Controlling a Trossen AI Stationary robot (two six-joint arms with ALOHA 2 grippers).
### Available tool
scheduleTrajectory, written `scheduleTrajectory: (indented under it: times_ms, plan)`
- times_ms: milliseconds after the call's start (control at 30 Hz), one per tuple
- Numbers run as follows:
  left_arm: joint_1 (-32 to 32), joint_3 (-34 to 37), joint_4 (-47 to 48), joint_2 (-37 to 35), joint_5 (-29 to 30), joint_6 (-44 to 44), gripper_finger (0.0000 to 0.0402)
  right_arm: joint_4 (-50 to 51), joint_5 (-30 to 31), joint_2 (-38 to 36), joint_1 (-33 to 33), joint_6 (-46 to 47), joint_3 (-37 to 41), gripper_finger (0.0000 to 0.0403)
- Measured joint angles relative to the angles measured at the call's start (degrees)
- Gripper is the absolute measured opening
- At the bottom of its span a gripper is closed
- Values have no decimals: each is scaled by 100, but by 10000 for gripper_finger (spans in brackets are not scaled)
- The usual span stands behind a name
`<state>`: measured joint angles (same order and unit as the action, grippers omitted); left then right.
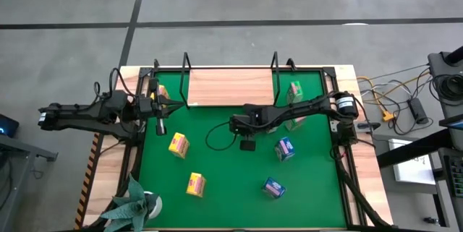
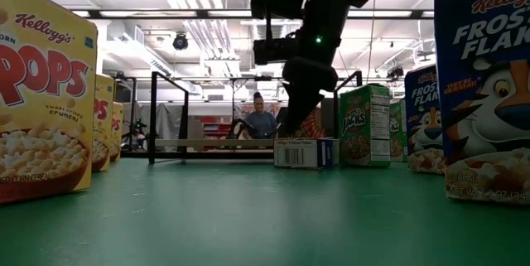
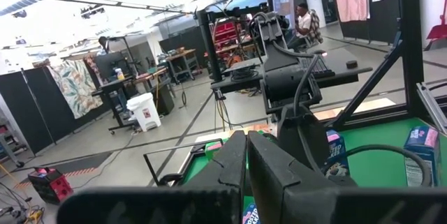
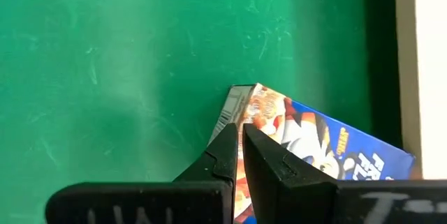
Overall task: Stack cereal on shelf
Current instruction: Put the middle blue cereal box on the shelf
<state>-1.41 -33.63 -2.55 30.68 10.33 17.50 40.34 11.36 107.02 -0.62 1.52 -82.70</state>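
Observation:
A blue cereal box (image 4: 314,147) lies flat on the green mat (image 1: 217,181), its barcode end (image 2: 296,153) toward the near edge. My right gripper (image 4: 242,132) is shut and slants down onto it; in the high view the arm (image 1: 289,113) hides this box. My left gripper (image 3: 246,175) is shut, level and holds nothing at the table's left (image 1: 159,109). The shelf (image 1: 230,87), a wooden board with black wire uprights, lies at the far edge. Three yellow boxes (image 1: 179,144) (image 1: 195,183) and two blue boxes (image 1: 284,148) (image 1: 273,187) stand on the mat. My right gripper sets its shut fingertips (image 4: 269,155) on the flat box's top face (image 4: 262,112), near the corner at its barcode end. The fingers slant down from the table's right side. The box lies flat on the mat.
Green boxes (image 1: 294,92) stand by the shelf's right uprights. In the low view a yellow box (image 2: 41,92) and a blue box (image 2: 484,84) stand close at either side. A potted plant (image 1: 134,204) sits at the near left corner. A person (image 2: 261,121) is beyond the table.

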Motion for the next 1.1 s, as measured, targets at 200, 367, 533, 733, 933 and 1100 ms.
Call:
scheduleTrajectory:
  times_ms: [200, 367, 533, 733, 933, 1100]
  plan:
    - [0, 0, 0, 0, 0, 0, 0, -14, 96, -2, 0, -2, -2, 13]
    - [0, 0, 0, 0, 0, 0, 0, -45, 126, -3, 10, -4, 27, 13]
    - [0, 0, 0, 0, 1, 0, 0, -68, 126, 90, 13, -17, 70, 13]
    - [0, 0, -2, 0, 0, 0, 0, -304, -353, 125, 0, -9, 74, 13]
    - [-1, 1, -2, 0, 2, 0, 0, -811, -923, 136, -53, 148, 216, 13]
    - [0, 0, -28, 0, 1, 0, 0, -901, -1024, 155, -88, 147, 245, 13]
